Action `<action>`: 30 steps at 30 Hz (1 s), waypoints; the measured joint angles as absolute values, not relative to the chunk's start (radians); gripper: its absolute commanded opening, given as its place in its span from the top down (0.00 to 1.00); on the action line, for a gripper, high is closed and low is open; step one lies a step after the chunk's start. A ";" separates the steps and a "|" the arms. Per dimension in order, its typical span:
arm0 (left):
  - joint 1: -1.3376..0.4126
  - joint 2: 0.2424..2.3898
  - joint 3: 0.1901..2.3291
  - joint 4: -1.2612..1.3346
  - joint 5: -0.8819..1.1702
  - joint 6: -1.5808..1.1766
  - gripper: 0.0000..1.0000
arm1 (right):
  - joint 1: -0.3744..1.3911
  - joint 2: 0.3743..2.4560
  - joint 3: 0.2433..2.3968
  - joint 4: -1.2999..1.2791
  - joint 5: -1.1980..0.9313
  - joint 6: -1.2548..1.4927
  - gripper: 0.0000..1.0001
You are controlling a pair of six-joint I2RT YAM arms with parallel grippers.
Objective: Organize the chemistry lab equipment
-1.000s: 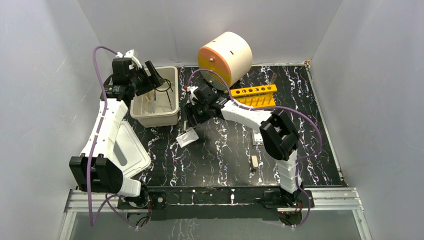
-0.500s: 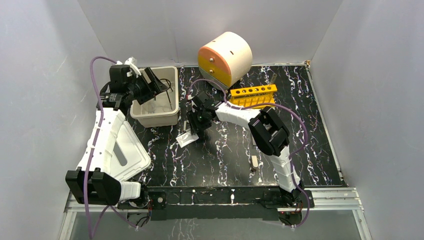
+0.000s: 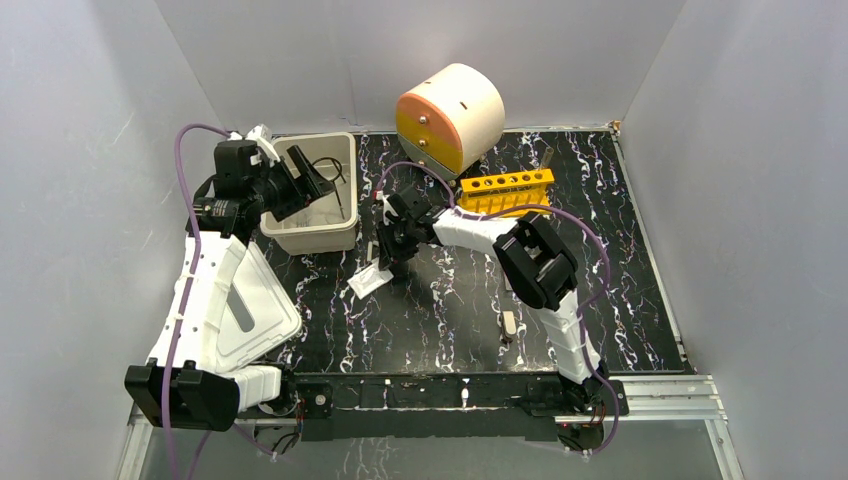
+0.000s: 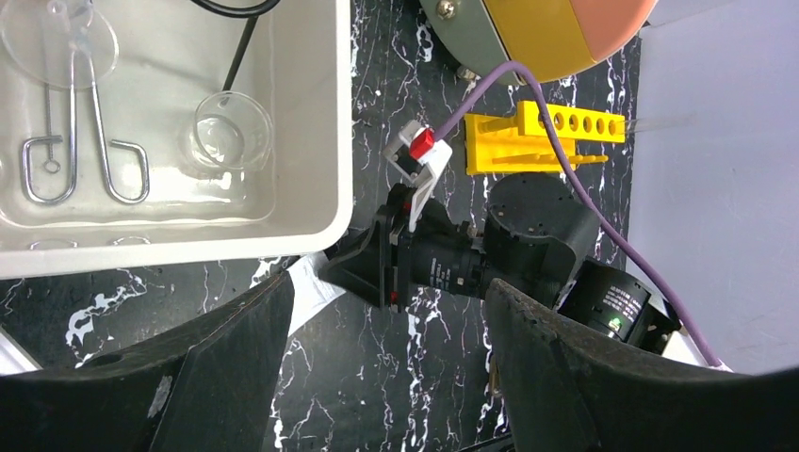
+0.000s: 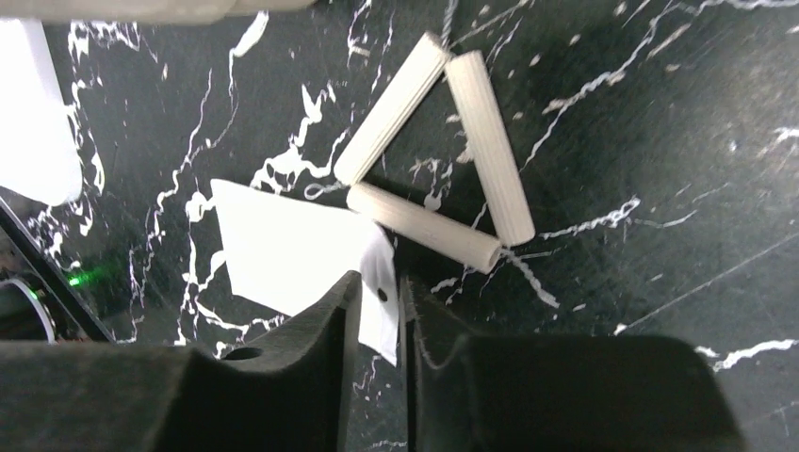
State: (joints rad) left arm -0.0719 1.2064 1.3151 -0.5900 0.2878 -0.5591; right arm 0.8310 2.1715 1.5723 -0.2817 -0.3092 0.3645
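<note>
The white square pad (image 5: 283,254) lies on the black marble table, one corner curling up between my right gripper's (image 5: 379,282) fingers, which stand a narrow gap apart. Just beyond it rests the triangle (image 5: 490,146) of pale rods on wire. From above, my right gripper (image 3: 392,262) points down at the pad (image 3: 368,281). My left gripper (image 3: 310,175) hovers open and empty by the tub's near wall (image 3: 312,238). Inside the tub (image 4: 341,113) lie the glass beaker (image 4: 229,132), the thin metal tongs (image 4: 94,141), the clear funnel (image 4: 58,38) and the black ring (image 4: 226,8).
The cream-and-orange drawer unit (image 3: 450,115) stands at the back, with a yellow test-tube rack (image 3: 505,190) in front of it. A small brown-handled tool (image 3: 508,325) lies near the front right. A white lid (image 3: 255,310) sits at the left under my left arm.
My right gripper has dropped onto the pad's corner and its jaws have narrowed a lot. My left arm has drawn back a little, still open.
</note>
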 measured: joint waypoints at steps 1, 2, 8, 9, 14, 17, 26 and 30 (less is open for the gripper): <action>-0.072 1.206 1.315 -0.594 0.286 -0.560 0.27 | 0.830 2.176 1.572 -0.272 -0.310 0.372 0.83; -0.072 1.206 1.315 -0.599 0.284 -0.562 0.27 | 0.830 2.181 1.572 -0.257 -0.309 0.380 0.90; -0.080 1.207 1.315 -0.611 0.281 -0.570 0.27 | 0.821 2.193 1.552 -0.178 -0.313 0.424 1.00; -0.083 1.208 1.315 -0.611 0.281 -0.572 0.27 | 0.821 2.191 1.544 -0.163 -0.313 0.427 1.00; -0.112 1.232 1.316 -0.611 0.281 -0.580 0.27 | 0.815 2.115 1.428 -0.113 -0.282 0.435 1.00; -0.138 1.265 1.316 -0.603 0.287 -0.585 0.27 | 0.801 2.039 1.341 -0.121 -0.260 0.430 1.00; -0.234 1.315 1.310 -0.480 0.359 -0.595 0.26 | 0.671 1.800 1.182 -0.083 -0.359 0.379 1.00; -0.286 1.321 1.269 -0.397 0.419 -0.574 0.26 | 0.601 1.729 1.138 -0.076 -0.442 0.349 1.00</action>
